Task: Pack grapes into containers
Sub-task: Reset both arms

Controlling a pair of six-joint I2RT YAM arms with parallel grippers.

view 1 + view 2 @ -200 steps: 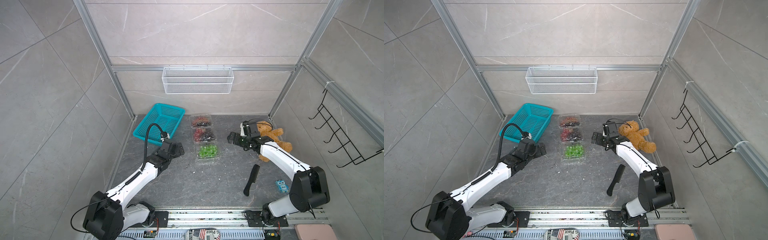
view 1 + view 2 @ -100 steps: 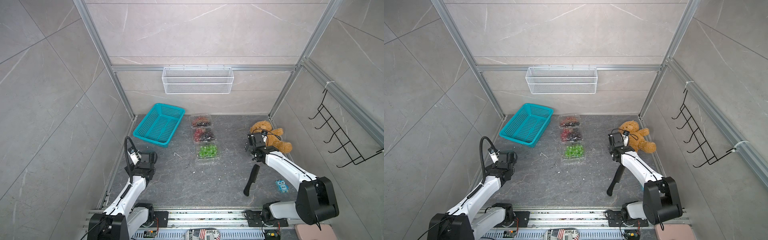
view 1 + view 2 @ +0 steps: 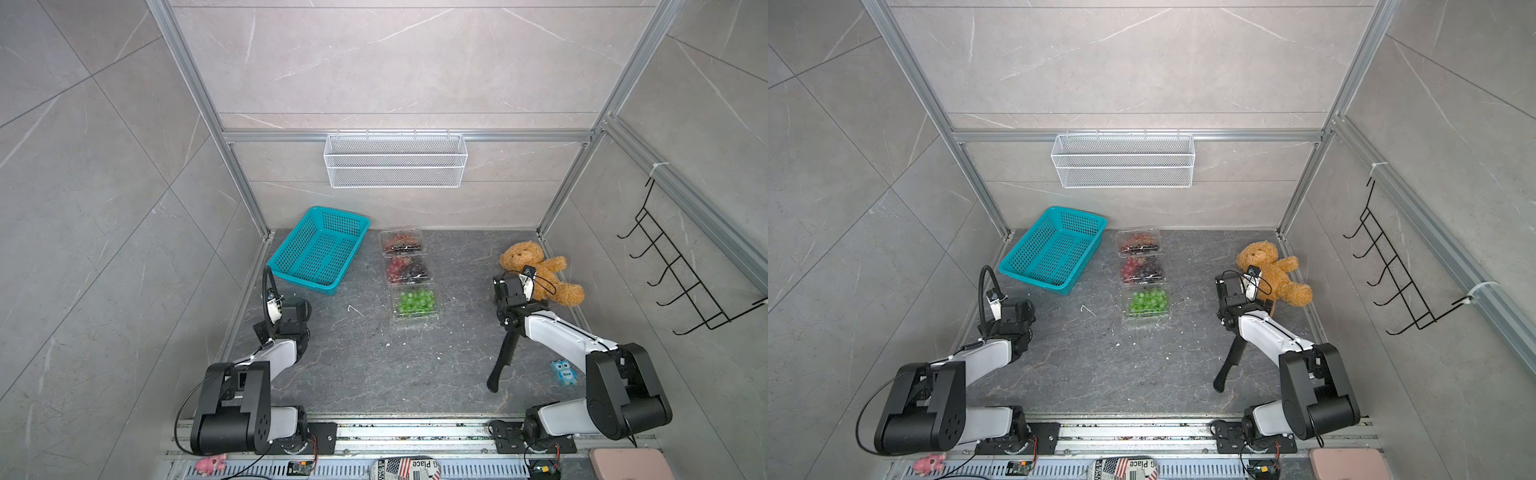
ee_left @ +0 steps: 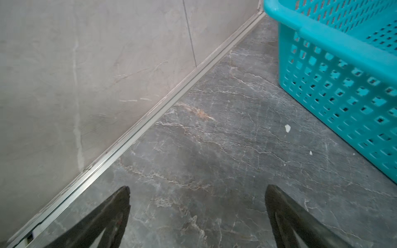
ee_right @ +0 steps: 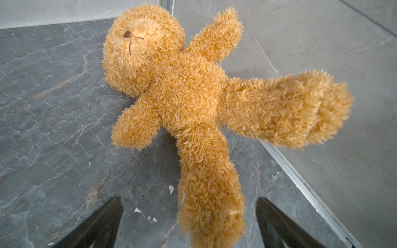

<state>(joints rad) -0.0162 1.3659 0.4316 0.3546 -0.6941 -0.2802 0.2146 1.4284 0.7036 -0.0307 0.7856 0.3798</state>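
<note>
Three clear containers stand in a row at mid-table in both top views. The far one [image 3: 402,242] holds red and dark grapes [image 3: 1138,243]. The middle container [image 3: 408,269] also holds red and dark ones, and the near container [image 3: 415,302] holds green grapes [image 3: 1148,301]. My left gripper [image 3: 296,312] is well left of them, by the left wall. It is open over bare table in the left wrist view [image 4: 197,190]. My right gripper [image 3: 510,291] is far right of them and open [image 5: 189,201]. A teddy's leg lies in its gap, touching neither finger.
The brown teddy bear [image 3: 536,272] lies at the right wall. A teal basket [image 3: 320,249] sits at back left, close to my left gripper [image 4: 335,64]. A black comb [image 3: 503,361] and a small blue owl toy [image 3: 564,372] lie front right. A white wire basket [image 3: 395,160] hangs on the back wall.
Both arms have drawn back from the containers. The left went toward the left wall and folded back. The right swung to the teddy. Both grippers stayed open.
</note>
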